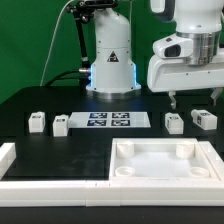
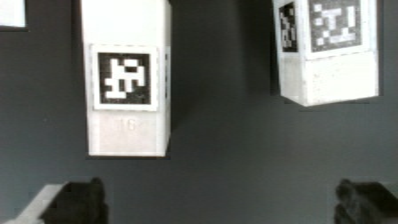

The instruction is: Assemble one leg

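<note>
Closest to me sits the white tray [image 1: 165,178] with corner sockets. Behind it, toward the exterior view's right, the leg [image 1: 174,122] rests on the black table [image 1: 40,100] just beside a second leg [image 1: 203,119], and the gripper [image 1: 194,99] hangs above the pair, fingers [image 2: 68,200] spread wide, holding nothing.

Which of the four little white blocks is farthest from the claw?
The leg at the exterior view's far left; the other three lie nearer the gripper, which hangs above the right pair.
</note>
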Controlling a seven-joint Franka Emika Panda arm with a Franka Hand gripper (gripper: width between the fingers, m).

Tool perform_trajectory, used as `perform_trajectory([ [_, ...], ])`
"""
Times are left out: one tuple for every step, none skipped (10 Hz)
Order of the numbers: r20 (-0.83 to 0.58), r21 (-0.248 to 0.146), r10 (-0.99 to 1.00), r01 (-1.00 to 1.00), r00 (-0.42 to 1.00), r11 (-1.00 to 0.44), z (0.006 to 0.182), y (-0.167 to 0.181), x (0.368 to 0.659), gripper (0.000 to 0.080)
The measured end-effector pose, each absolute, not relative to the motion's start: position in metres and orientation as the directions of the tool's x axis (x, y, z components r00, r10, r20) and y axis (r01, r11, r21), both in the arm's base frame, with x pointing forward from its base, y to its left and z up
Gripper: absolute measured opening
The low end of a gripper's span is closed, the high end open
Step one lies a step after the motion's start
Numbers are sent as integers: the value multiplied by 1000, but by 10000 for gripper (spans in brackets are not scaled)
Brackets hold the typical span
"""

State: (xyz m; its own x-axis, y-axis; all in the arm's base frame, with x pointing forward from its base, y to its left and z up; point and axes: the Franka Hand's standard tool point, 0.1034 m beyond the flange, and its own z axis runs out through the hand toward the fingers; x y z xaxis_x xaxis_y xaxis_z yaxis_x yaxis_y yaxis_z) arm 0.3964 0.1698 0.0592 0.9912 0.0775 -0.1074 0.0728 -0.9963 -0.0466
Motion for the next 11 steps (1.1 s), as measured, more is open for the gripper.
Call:
perform_trajectory([
  [-223,-29,90,85,971,-996,59,165,389,649],
  [-292,-24,85,81,953,-996,60,167,392,649],
  [-335,-20,89,88,938,-996,57,172,389,649],
  [-436,-1,88,97,896,-995,57,176,378,649],
  [-507,4,90,107,857,-994,57,181,380,649],
  [-545,5,90,110,834,-994,56,183,383,649],
  [-625,8,91,122,775,-992,57,183,378,649],
  [-683,4,92,130,724,-991,52,186,380,649],
  [-711,2,91,132,697,-991,47,188,380,649],
  [-772,8,84,142,630,-990,44,186,371,649],
  [-816,14,73,145,574,-989,39,188,369,649],
])
